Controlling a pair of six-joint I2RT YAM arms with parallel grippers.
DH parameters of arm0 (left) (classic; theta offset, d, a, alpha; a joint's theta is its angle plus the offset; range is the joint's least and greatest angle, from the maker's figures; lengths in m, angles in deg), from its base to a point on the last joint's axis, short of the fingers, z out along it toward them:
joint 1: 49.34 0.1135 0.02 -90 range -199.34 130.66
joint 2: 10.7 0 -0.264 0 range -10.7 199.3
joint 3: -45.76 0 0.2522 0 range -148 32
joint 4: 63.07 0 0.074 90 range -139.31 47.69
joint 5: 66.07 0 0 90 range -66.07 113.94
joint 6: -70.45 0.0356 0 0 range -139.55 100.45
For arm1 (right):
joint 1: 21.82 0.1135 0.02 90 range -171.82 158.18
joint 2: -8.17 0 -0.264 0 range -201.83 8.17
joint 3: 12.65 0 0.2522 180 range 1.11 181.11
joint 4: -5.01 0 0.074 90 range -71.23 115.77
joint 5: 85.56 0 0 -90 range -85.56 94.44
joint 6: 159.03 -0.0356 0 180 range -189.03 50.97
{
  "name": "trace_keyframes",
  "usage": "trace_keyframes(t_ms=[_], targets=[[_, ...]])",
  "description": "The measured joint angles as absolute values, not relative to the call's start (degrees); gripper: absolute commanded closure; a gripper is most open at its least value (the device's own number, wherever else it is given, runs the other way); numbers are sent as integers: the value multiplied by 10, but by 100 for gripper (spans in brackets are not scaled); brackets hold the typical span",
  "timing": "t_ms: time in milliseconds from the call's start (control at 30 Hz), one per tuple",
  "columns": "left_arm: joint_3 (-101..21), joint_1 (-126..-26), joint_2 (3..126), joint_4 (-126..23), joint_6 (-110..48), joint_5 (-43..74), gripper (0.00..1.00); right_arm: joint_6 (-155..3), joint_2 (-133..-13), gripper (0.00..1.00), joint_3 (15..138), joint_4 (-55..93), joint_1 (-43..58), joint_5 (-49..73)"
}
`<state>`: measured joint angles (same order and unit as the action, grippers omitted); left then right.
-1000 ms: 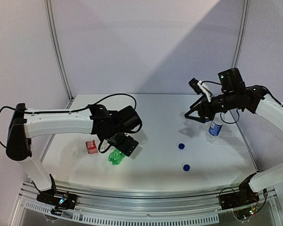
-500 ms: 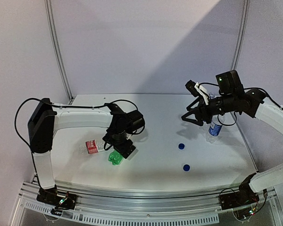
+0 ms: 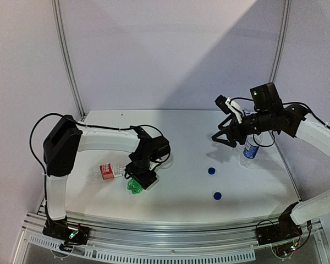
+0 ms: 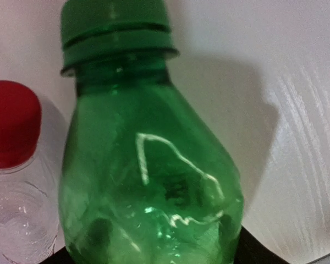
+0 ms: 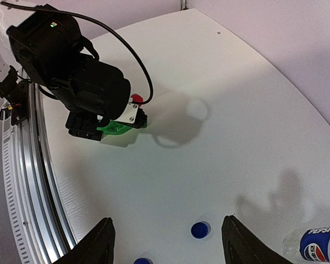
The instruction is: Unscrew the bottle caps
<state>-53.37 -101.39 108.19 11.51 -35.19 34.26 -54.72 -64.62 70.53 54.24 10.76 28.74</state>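
Left gripper point(image 3: 139, 179) has swung down over the all-green plastic bottle point(image 4: 148, 165), green screw cap point(image 4: 115, 27) still on, its jaws' grip impossible to tell; right gripper point(image 5: 168, 239) hovers, jaws apart, empty.

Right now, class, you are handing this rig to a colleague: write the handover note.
Left gripper: over the green bottle, grip unclear.
Right gripper: open, empty, raised.
Green bottle and red-label bottle lie together, left side; Pepsi bottle lies on the right.
Done: two blue caps loose on the table.
Left to do: green cap and red cap, both on.
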Motion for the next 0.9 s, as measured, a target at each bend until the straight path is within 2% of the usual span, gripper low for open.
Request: trace_keyframes(t_ms=[167, 300, 467, 567, 767, 900], targets=[[-534, -1014, 1085, 109, -338, 339, 49, -546, -653, 32, 705, 543, 108, 283], [-505, -1026, 1049, 58, -314, 351, 53, -546, -656, 31, 705, 543, 103, 283], [-425, -1069, 919, -49, -255, 382, 53, -555, -672, 32, 726, 579, 68, 313], [-385, -1116, 847, -145, -196, 410, 54, -561, -713, 33, 777, 633, 24, 392], [-320, -1175, 812, -283, -110, 469, 55, -557, -796, 34, 804, 715, 7, 526], [-307, -1182, 824, -311, -87, 486, 55, -554, -830, 35, 804, 742, 10, 568]])
